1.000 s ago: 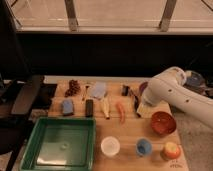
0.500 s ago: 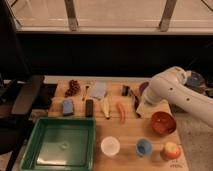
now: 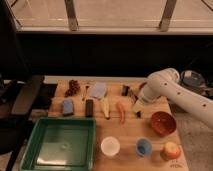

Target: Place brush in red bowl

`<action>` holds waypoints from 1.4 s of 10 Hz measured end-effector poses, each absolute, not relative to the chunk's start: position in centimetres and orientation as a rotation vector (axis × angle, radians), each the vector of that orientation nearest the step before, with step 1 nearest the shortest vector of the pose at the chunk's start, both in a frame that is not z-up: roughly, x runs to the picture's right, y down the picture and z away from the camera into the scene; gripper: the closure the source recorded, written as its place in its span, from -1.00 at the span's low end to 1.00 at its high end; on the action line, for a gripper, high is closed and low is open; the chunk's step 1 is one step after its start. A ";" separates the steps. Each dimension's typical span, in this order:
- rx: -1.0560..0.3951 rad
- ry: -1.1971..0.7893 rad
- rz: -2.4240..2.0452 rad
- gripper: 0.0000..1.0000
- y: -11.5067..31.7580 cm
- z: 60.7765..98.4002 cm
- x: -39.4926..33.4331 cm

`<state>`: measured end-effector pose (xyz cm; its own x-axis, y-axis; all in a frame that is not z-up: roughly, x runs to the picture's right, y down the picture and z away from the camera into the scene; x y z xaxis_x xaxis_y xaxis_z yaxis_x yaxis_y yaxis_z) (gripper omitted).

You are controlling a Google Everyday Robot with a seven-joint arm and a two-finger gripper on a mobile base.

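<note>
One shallow red bowl (image 3: pixel 162 123), glossy inside, gripper (image 3: pixel 137 110) just beside carrot (image 3: pixel 121 113), fingers spread

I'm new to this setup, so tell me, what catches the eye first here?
The white arm reaches in from the right, and its gripper is low over the wooden table, just left of the red bowl. A big green tray fills the front left corner.
</note>
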<state>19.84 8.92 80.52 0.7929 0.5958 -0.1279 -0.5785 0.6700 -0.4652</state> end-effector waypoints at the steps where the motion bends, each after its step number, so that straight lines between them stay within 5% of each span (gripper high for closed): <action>1: -0.508 -0.037 0.673 -0.23 8.9 81.3 19.9; 6: -0.536 -0.129 0.713 -0.23 8.8 85.6 19.2; 14: -0.539 -0.121 0.733 -0.23 8.8 86.8 19.4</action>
